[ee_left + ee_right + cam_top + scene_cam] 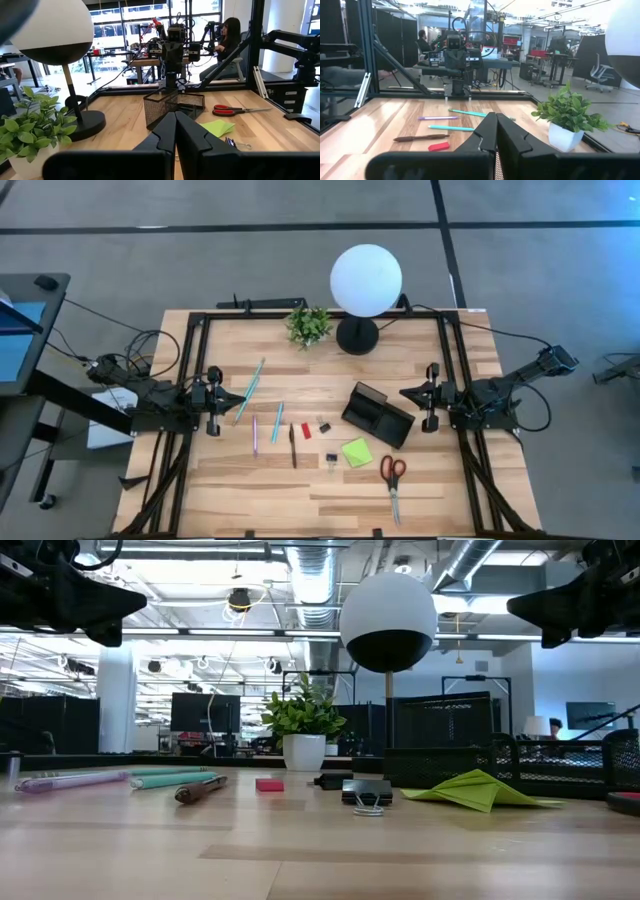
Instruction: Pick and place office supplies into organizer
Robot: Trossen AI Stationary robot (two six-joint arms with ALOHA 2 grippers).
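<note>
I had both arms parked at the table's side edges: left gripper pressed shut and empty, right gripper the same, fingers together with nothing between them. Nothing was picked yet. The organizer sat angled right of centre, close to my right arm, which looked the natural one to load it. The supplies lay spread before it so each could be taken singly: teal pens, a pink pen, a dark pen, the red piece, the sticky-note pad just beside the organizer, scissors nearest the front edge. The small black clips I could plainly make out.
</note>
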